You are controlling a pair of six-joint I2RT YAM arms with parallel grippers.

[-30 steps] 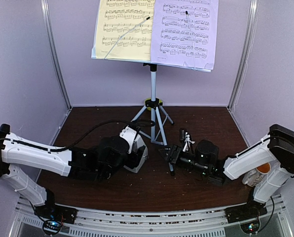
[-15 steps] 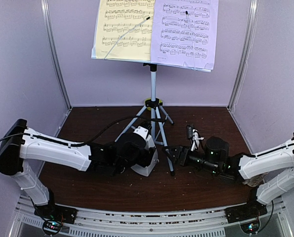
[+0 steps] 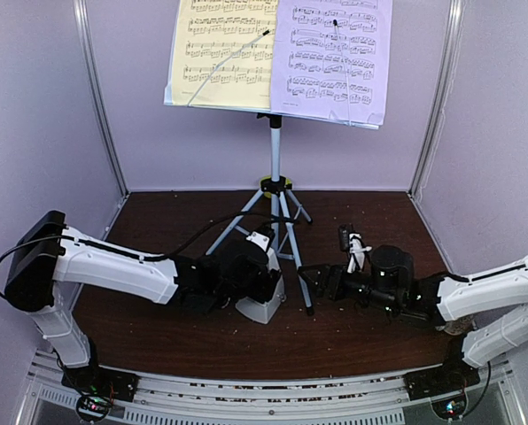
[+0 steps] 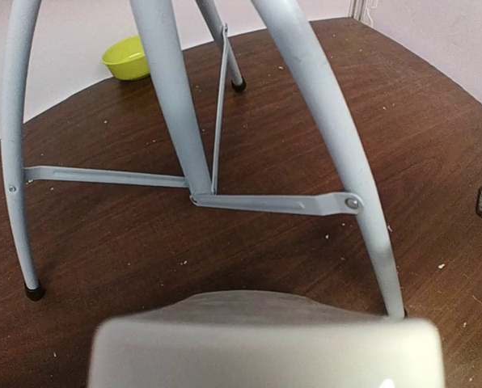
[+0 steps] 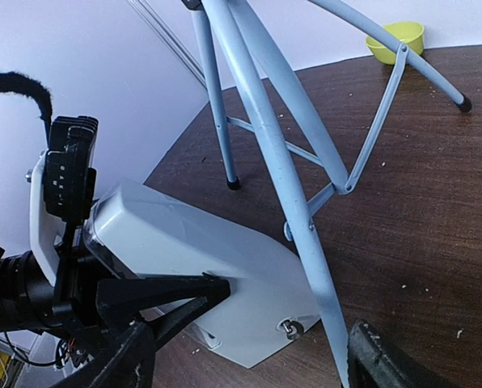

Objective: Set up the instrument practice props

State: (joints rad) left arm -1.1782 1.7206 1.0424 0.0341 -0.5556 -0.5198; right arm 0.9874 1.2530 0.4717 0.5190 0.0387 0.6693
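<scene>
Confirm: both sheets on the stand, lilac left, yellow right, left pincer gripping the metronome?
Swapped: the top view shows the yellow sheet on the left, the lilac sheet on the right. Both sit on the stand, and the left pincer does grip the metronome.

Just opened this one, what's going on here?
The left gripper is clamped on the metronome, low at the table right beside the stand. The right gripper is open around one tripod leg without gripping it. The yellow sheet and lilac sheet are already up on the stand. Whether the metronome's base sits flat on the table is unclear.
</scene>
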